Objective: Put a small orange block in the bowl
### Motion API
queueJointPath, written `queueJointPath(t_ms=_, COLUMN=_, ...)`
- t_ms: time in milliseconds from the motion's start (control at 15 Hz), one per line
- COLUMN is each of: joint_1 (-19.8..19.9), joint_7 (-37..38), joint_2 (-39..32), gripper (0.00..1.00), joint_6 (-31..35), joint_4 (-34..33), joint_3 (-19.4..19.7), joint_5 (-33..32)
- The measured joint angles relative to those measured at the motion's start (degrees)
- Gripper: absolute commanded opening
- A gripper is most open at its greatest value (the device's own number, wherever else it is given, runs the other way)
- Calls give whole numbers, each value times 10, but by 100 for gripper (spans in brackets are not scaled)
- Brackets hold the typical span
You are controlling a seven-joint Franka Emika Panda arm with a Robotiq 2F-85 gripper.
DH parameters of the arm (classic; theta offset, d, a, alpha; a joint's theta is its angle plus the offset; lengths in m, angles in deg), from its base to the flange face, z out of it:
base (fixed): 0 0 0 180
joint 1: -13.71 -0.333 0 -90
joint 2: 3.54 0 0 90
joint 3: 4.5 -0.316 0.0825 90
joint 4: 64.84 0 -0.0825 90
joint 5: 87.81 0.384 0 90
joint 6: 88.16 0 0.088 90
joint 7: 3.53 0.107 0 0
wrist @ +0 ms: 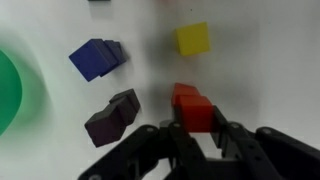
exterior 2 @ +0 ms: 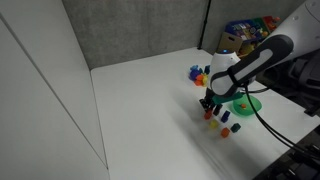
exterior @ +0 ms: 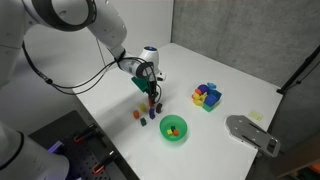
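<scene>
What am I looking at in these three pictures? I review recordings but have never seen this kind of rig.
A single robot arm works over a white table. Two pictures come from cameras standing outside the robot; the third looks down from its wrist. The gripper, the arm's two-fingered hand, is lowered among small coloured blocks, and the wrist view shows an orange-red block between its fingers; whether it is gripped yet is unclear. Nearby lie a blue block, a yellow block and a dark purple block. The green bowl and a heap of toy pieces also sit on the table.

No text, label, brand or number can be read in any view (the blocks' faces, so far as they show, are plain).
</scene>
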Motion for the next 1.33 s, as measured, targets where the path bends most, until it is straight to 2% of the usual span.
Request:
queueJointPath(t_ms=533, joint_1=18, joint_7=0, joint_2=40, gripper=9, joint_6=-27, joint_4=-4, joint_3=1, joint_5=0)
queueJointPath(t_ms=1000, joint_1=85, joint_7=-3, joint_2=79, gripper=9, joint_6=-75, joint_4=4, joint_3=27, joint_5=0)
queueJointPath(t_ms=1333, joint_1=124, joint_7=-4, joint_2=98, gripper=9, joint_6=-80, joint_4=35, joint_3=57, joint_5=0)
